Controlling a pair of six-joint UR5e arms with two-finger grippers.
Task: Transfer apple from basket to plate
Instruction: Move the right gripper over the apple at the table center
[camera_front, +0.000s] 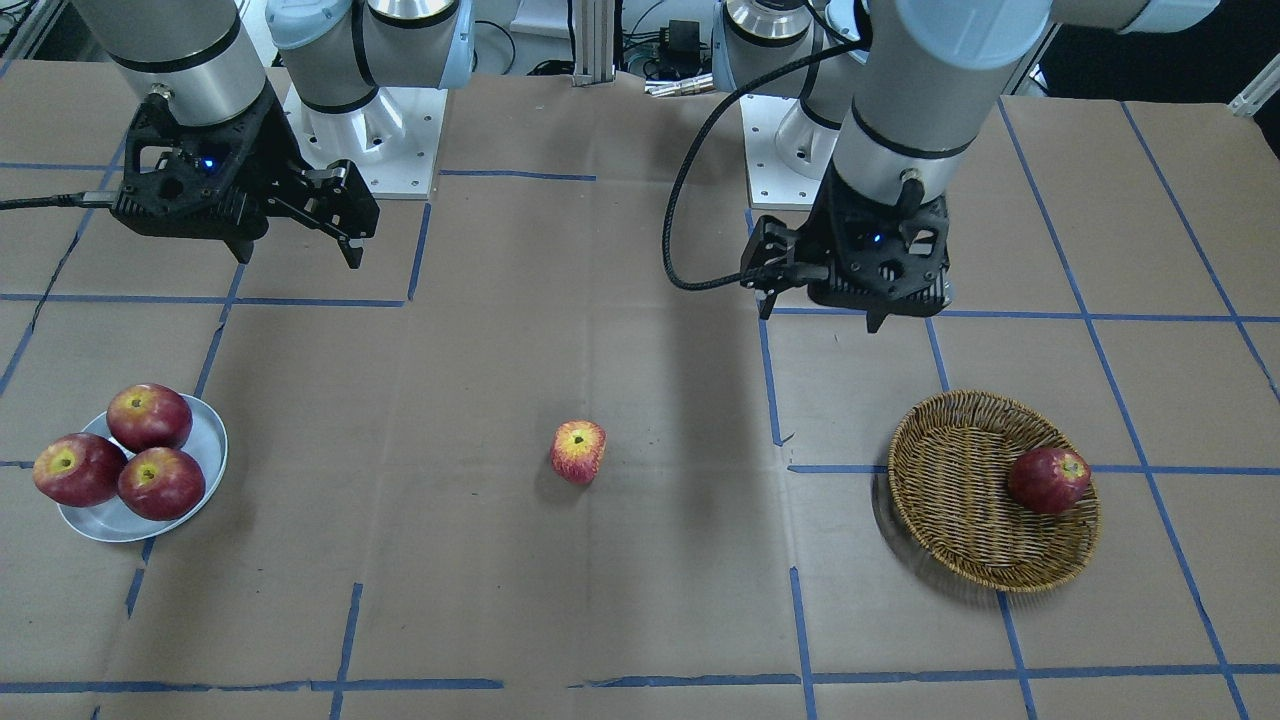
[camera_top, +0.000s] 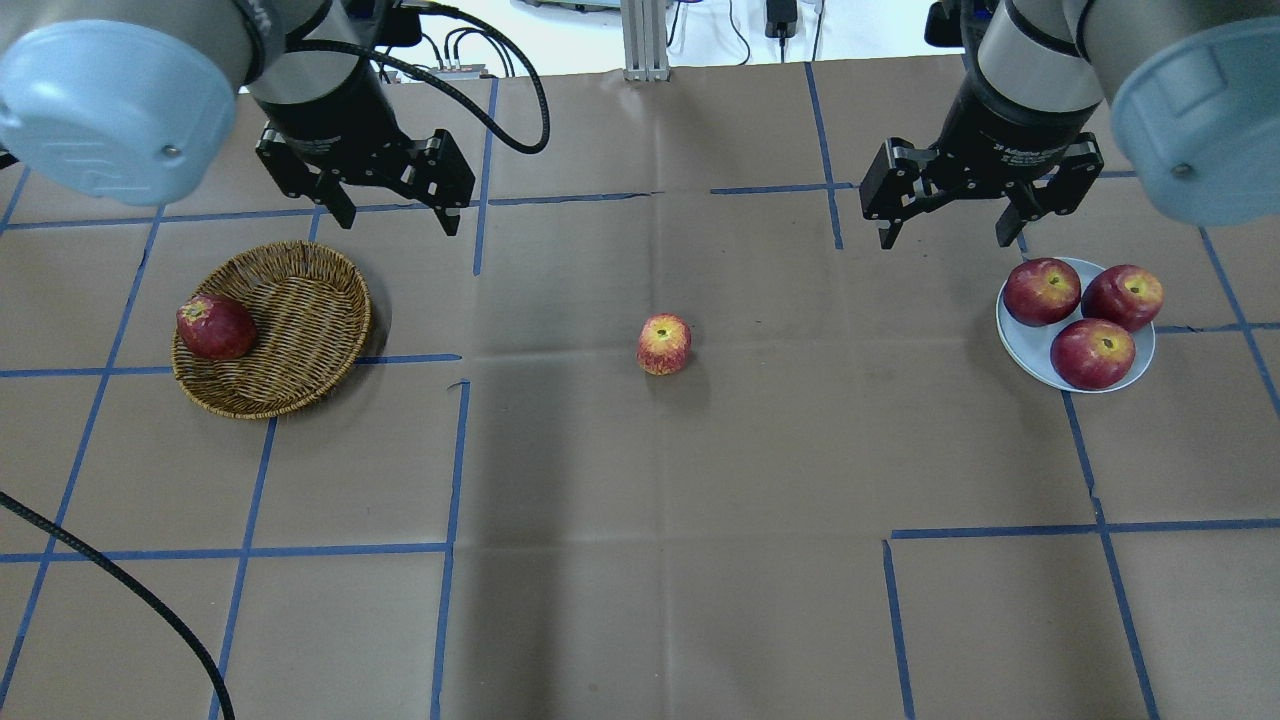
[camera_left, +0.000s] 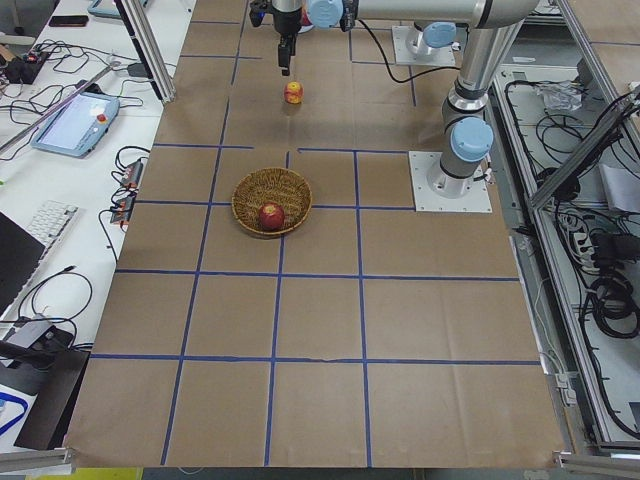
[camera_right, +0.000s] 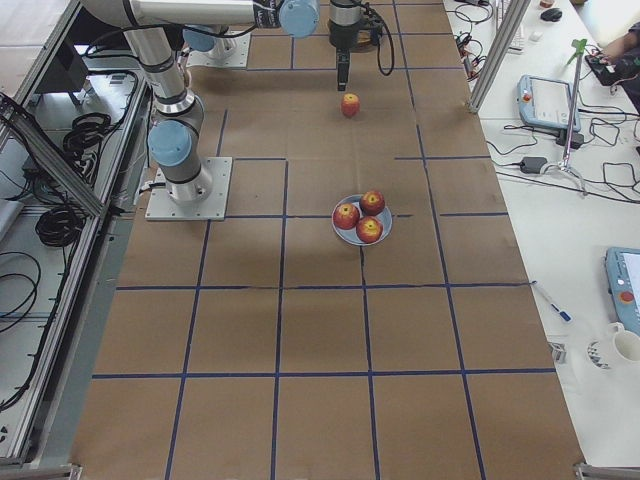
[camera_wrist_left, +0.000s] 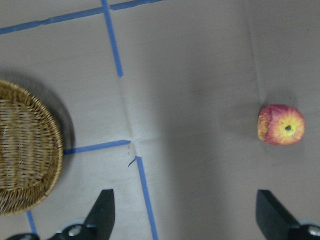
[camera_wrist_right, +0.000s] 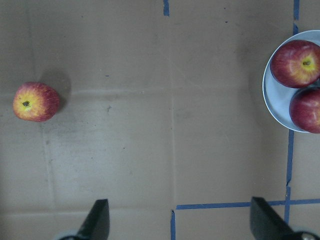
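The streaked yellow-red apple (camera_top: 664, 344) lies on the brown paper at mid-table, outside the wicker basket (camera_top: 300, 330) and the pale plate (camera_top: 1016, 338). It also shows in the front view (camera_front: 578, 451) and both wrist views (camera_wrist_left: 281, 125) (camera_wrist_right: 35, 102). My left gripper (camera_top: 398, 222) is open and empty, raised beyond the basket's far edge. My right gripper (camera_top: 945, 238) is open and empty, raised just beyond the plate's left edge. Neither touches anything.
One dark red apple (camera_top: 214, 327) lies at the basket's left side. Three dark red apples (camera_top: 1090, 352) fill most of the plate. Blue tape lines grid the brown paper. Both arm bases stand at the table's far edge.
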